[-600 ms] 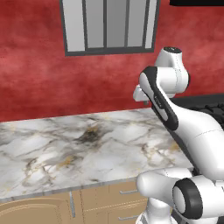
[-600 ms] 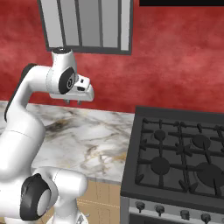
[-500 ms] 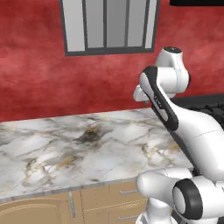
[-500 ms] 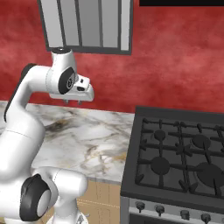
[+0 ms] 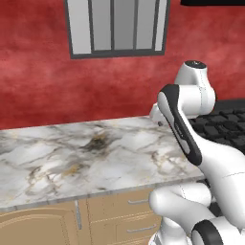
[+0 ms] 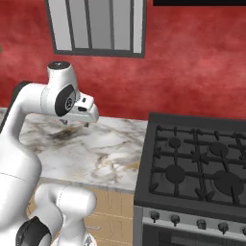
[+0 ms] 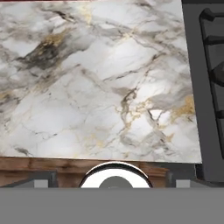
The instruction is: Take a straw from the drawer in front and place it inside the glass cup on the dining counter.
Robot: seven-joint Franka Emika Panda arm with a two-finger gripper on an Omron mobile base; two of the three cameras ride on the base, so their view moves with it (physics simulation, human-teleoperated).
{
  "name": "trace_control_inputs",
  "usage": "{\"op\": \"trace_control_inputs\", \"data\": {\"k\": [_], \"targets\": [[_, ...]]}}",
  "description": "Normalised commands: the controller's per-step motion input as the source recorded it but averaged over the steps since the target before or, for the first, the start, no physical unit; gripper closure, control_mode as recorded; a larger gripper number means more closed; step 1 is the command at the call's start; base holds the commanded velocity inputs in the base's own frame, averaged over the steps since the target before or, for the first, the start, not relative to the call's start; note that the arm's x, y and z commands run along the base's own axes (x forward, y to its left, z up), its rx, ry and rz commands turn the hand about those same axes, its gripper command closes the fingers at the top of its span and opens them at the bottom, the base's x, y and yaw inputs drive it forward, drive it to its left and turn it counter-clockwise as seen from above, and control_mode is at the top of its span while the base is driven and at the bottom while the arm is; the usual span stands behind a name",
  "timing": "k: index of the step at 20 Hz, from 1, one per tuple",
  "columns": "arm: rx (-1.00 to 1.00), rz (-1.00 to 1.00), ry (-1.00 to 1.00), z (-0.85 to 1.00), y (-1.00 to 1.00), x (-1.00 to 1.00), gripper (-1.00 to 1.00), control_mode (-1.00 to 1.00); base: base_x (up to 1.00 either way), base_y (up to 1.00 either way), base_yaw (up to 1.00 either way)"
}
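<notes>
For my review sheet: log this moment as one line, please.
phase: pre-reach | gripper: above marble counter, state unclear | stove: robot's right | held: nothing seen

Red wall [image 5: 38, 86], grey-barred window [image 5: 117, 26]

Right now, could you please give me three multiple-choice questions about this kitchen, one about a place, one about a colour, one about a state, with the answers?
1. Where is the stove relative to the marble counter in the right base view?
A. To its right
B. To its left
C. Behind it

2. What colour is the wall?
A. Blue
B. Red
C. White

3. What is the gripper doing?
A. Resting on the stove
B. Inside a drawer
C. Hanging above the counter

Answers: 1 A, the black burners adjoin the counter's right end. 2 B, it is red below the window. 3 C, its tips point down with a gap above the marble.
</notes>
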Motion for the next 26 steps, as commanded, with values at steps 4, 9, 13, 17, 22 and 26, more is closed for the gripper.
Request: {"op": "trace_control_inputs", "data": {"k": [4,9,13,17,22,26], "targets": [[0.0,0.0,0.0,0.0,0.0,0.0,-1.0,1.0,-0.22,0.44,-0.21],[0.0,0.0,0.0,0.0,0.0,0.0,-1.0,1.0,-0.31,0.85,-0.41],[0.0,0.0,0.0,0.0,0.0,0.0,-1.0,1.0,-0.18,1.0,-0.51],[0.0,0.0,0.0,0.0,0.0,0.0,-1.0,1.0,-0.31,0.84,-0.47],[0.0,0.0,0.0,0.0,0.0,0.0,-1.0,1.0,-0.38,0.57,-0.41],[0.0,0.0,0.0,0.0,0.0,0.0,-1.0,1.0,-0.1,0.29,-0.33]]}}
